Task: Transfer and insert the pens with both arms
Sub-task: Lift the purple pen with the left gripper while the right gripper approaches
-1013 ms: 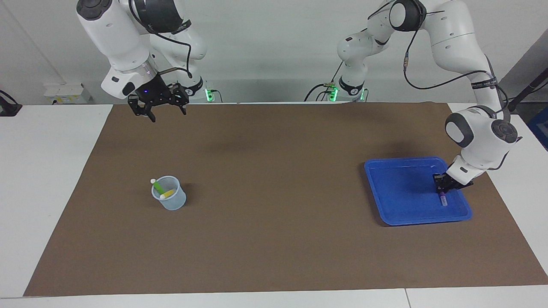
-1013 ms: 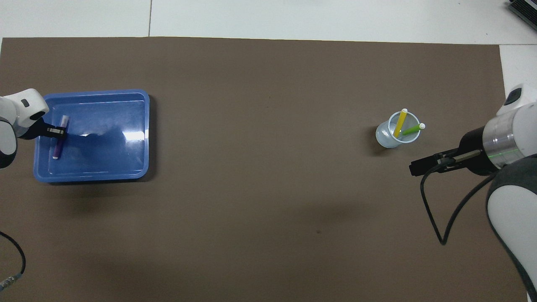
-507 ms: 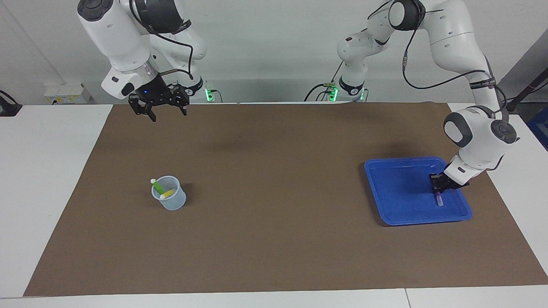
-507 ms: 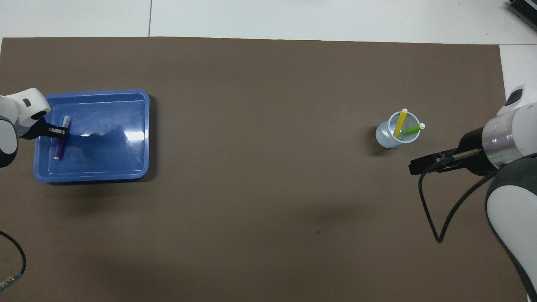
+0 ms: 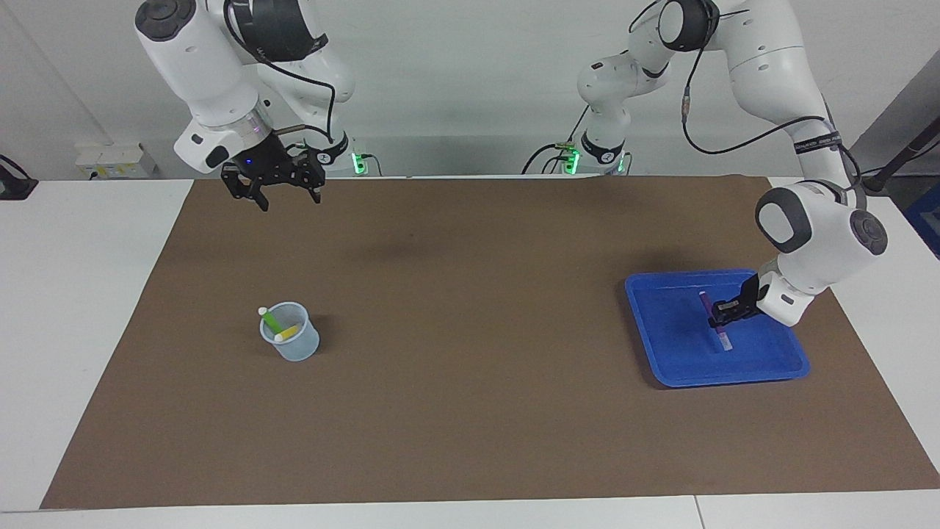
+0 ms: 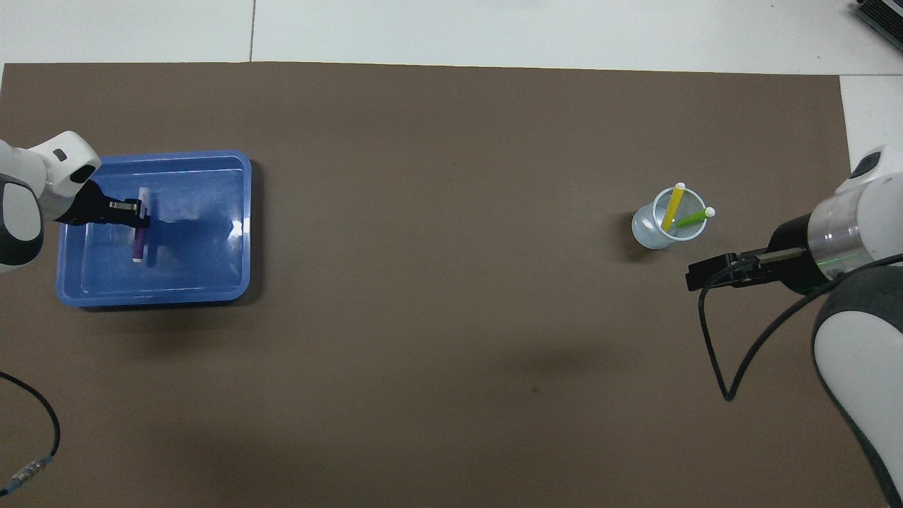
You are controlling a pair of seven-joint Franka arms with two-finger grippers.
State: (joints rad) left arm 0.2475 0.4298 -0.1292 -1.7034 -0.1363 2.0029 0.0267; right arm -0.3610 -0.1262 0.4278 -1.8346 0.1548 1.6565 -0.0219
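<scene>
Over blue tray [image 5: 664,367], left hand [image 5: 716,317] clamped on purple pen [image 5: 714,329]; right hand [image 5: 279,192] raised, apart.

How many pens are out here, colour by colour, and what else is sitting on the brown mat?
Yellow pen: 1, in the cup
Green pen: 1, in the cup
Purple pen: 1, held in the left pincer over the tray
Clear cup: 1
Blue tray: 1
Total: 5 things, 3 of them pens

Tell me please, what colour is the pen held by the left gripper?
Purple pen, clearest in the facing view.
</scene>
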